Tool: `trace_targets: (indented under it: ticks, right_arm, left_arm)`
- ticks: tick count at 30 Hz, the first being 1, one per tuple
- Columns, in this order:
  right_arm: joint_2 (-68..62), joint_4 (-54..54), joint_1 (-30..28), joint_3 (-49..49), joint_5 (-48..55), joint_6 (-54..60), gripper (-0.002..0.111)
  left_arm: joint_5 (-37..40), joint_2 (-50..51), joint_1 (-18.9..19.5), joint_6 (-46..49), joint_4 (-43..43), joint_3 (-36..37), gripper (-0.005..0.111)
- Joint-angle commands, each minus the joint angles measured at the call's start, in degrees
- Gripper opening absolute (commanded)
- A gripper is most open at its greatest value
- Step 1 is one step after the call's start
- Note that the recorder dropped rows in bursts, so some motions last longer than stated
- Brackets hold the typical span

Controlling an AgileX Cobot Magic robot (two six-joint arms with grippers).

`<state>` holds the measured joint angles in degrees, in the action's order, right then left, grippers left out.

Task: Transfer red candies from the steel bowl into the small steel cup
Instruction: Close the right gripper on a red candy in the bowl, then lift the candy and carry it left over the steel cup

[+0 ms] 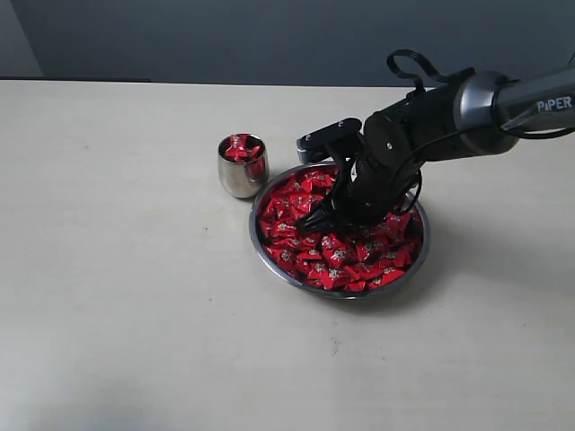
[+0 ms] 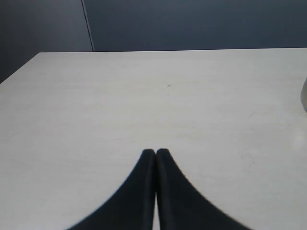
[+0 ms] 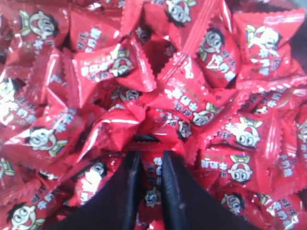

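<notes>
The wide steel bowl (image 1: 268, 262) sits right of the table's middle, heaped with red candies (image 1: 346, 256). My right gripper (image 1: 316, 220) is tilted down into the pile. In the right wrist view its fingers (image 3: 150, 155) are shut on one red candy (image 3: 151, 179), with other wrappers pressed around them. The small steel cup (image 1: 241, 176) stands upright just left of the bowl, apart from the gripper, and holds a few red candies (image 1: 241, 148). My left gripper (image 2: 156, 152) is shut on nothing above bare table and does not show in the exterior view.
The pale table (image 1: 126, 296) stretches left of and in front of the bowl. A dark wall (image 1: 225, 36) runs behind the table's far edge. The right arm (image 1: 503, 103) reaches in from the right above the bowl.
</notes>
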<state>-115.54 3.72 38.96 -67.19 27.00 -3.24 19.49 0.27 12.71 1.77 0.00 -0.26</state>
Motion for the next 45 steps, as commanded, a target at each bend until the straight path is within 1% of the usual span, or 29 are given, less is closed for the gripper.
trace_targets:
  ticks: [1,19,29,37,45]
  right_arm:
    - [-0.1,0.9,-0.2,0.0,0.3,0.0,-0.001]
    - [5.2,2.6,-0.2,-6.4,10.8,0.0,-0.001]
    - [5.8,3.7,-0.2,-7.7,10.0,0.0,-0.001]
    - [5.9,2.7,-0.2,-14.1,9.3,0.0,-0.001]
    - [5.9,-0.2,0.0,-17.7,3.1,0.0,-0.001]
  left_arm:
    - [-0.6,-0.3,-0.3,-0.1,-0.3,0.3,0.0]
    - [-0.6,-0.3,-0.3,-0.1,-0.3,0.3,0.0]
    - [-0.6,-0.3,-0.3,-0.1,-0.3,0.3,0.0]
    - [-0.6,-0.3,-0.3,-0.1,-0.3,0.3,0.0]
    - [-0.6,-0.3,-0.3,-0.1,-0.3,0.3,0.0]
